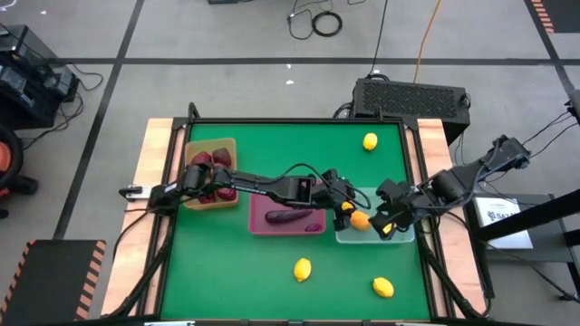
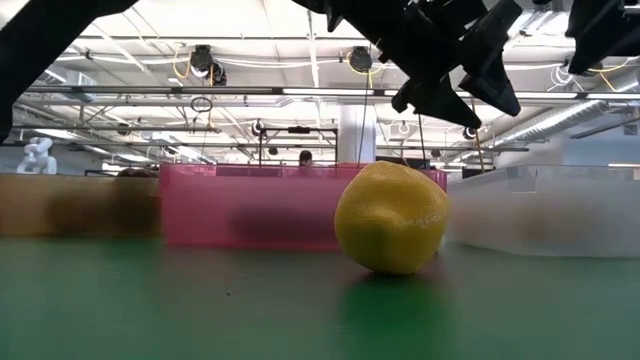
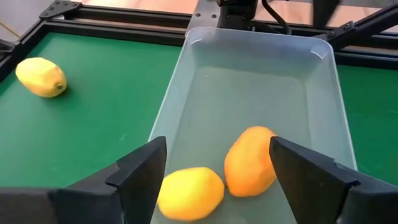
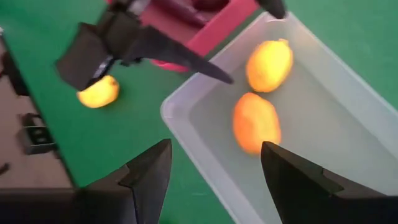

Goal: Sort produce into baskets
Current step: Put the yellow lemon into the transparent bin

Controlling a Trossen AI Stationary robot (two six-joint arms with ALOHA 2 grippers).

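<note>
The clear tray (image 1: 399, 237) at the table's right holds two lemons, a yellow one (image 3: 189, 193) and a more orange one (image 3: 249, 160); they also show in the right wrist view (image 4: 256, 121). My left gripper (image 1: 343, 201) hangs open and empty over the tray's left end (image 3: 217, 146). My right gripper (image 1: 388, 225) hangs open and empty over the tray's near right part (image 4: 214, 149). The pink tray (image 1: 263, 226) holds a purple eggplant (image 1: 288, 216). The tan tray (image 1: 228, 145) holds several dark-red fruits (image 1: 210, 172).
Loose lemons lie on the green table: one at the far right (image 1: 370, 141), one near the front middle (image 1: 303, 269), one at the front right (image 1: 383, 287). In the low view one lemon (image 2: 392, 218) lies in front of the pink tray (image 2: 250, 205).
</note>
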